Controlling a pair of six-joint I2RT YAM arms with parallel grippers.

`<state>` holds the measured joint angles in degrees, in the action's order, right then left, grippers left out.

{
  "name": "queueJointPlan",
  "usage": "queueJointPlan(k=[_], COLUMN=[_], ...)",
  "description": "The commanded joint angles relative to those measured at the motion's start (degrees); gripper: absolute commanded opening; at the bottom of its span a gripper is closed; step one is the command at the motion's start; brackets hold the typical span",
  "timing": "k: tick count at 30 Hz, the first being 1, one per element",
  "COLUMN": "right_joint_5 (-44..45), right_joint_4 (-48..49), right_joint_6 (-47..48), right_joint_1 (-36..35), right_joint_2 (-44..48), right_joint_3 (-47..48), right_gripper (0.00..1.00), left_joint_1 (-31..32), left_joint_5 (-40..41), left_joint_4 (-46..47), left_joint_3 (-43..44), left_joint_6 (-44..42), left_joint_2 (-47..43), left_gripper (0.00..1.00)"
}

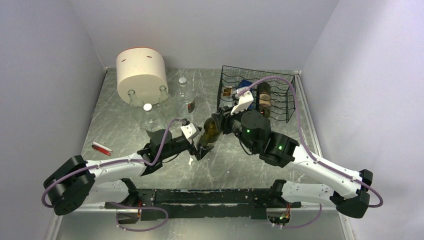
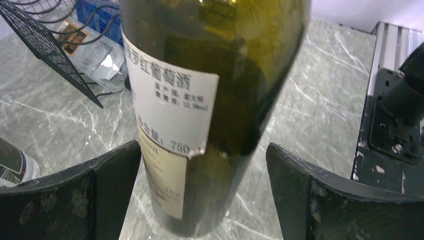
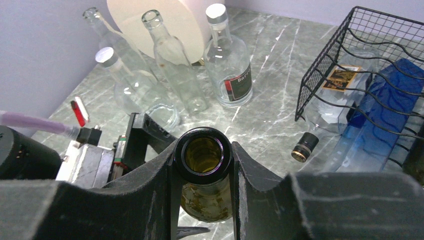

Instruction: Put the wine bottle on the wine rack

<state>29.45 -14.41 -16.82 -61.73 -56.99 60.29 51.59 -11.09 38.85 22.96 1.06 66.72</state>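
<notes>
**Wine bottle [image 1: 210, 131] clamped at the neck, outside the wine rack [image 3: 327, 65]**

On my overhead feed, at the far left, a small red object [image 1: 101, 148] lies on the marbled table [image 1: 235, 167] beside the left arm. Above it, in the upper left of the frame, sits a cream cylinder [image 1: 141, 72]. A cluster of clear glass bottles [image 1: 148, 119] stands upright just below it. One has a white cap and another carries a dark label.

At the centre of the frame, the left gripper [image 2: 202, 150] has its fingers [image 2: 75, 195] spread wide on either side of the wine bottle's lower body. On the left wrist feed I see a strip of table between the glass and the finger on the right of the frame. The other finger is so close to the label that I cannot tell whether it touches. The glass is dark olive, with a white label printed in Chinese characters, and the bottle leans in the frame. I cannot tell whether its base rests on the table.

The right gripper [image 3: 202, 157] has its fingers drawn narrow onto the neck just under the lip, one pad on each side. The open mouth faces the wrist camera.

The wine rack stands in the upper right of the overhead frame, and the wine bottle is outside it, to its lower left. Inside the rack lies a clear bottle [image 3: 325, 107], its black cap sticking out past the mesh end. A blue bottle [image 3: 380, 115] lies beside it, and a dark bottle [image 1: 264, 97] lies further right.
</notes>
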Motion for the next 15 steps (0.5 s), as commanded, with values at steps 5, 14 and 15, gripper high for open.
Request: queueJointPlan(k=[5,14,15], right_joint_5=[-2.2,-4.2,-4.5], right_joint_4=[8.6,10.0,10.1], right_joint_6=[-3.3,-2.8,-2.7], right_joint_1=[-0.2,-0.2,-0.2], right_joint_2=[3.0,5.0,5.2], right_joint_3=[0.2,-0.6,-0.7], right_gripper=[0.00,0.00,0.00], left_joint_1=[0.4,0.5,0.5], left_joint_5=[3.4,2.0,1.5], left_joint_4=[14.7,17.3,17.8], left_joint_3=[-1.1,-1.5,-1.5], left_joint_6=[0.6,-1.9,-2.2], left_joint_2=[3.9,6.0,6.2], left_gripper=[0.99,0.99,0.99])
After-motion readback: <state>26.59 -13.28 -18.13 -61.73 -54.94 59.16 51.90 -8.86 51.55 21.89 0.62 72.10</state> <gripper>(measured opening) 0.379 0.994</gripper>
